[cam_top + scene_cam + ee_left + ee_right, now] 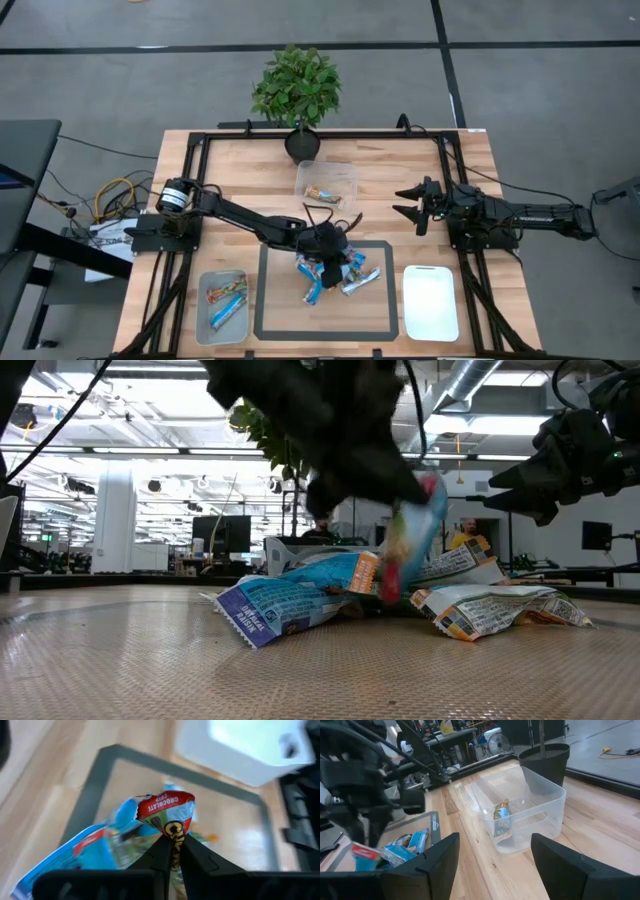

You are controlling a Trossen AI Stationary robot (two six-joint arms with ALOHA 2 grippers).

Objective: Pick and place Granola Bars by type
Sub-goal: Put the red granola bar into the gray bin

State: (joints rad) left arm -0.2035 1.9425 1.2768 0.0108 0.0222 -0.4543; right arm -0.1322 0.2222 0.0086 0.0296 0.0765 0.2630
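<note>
Several granola bars in shiny blue wrappers lie heaped [335, 278] on the dark-framed mat [270, 300] at the table's near middle, and they show in the low view as a pile [300, 595]. My left gripper [325, 250] stands over this heap, shut on one blue bar with a red "chocolate chip" end [167, 810]. My right gripper [408, 203] waits open at the table's right side, apart from everything. A clear bin [327, 182] toward the far edge holds one bar [502, 815]. A bin at the near left [222, 300] holds a few bars. My left gripper [172, 851] pinches the bar between its two fingers at one end of the wrapper [173, 832], coming from above and pointing down. The red-printed end [165, 806] points away from the fingers. The bar [412, 535] hangs tilted below the gripper, right over the heap.
A white tray [430, 302] sits at the near right beside the mat. A potted plant [297, 95] stands at the far edge behind the clear bin. Black rails [190, 200] run along the table's left, right and far sides. Bare wood lies between mat and clear bin.
</note>
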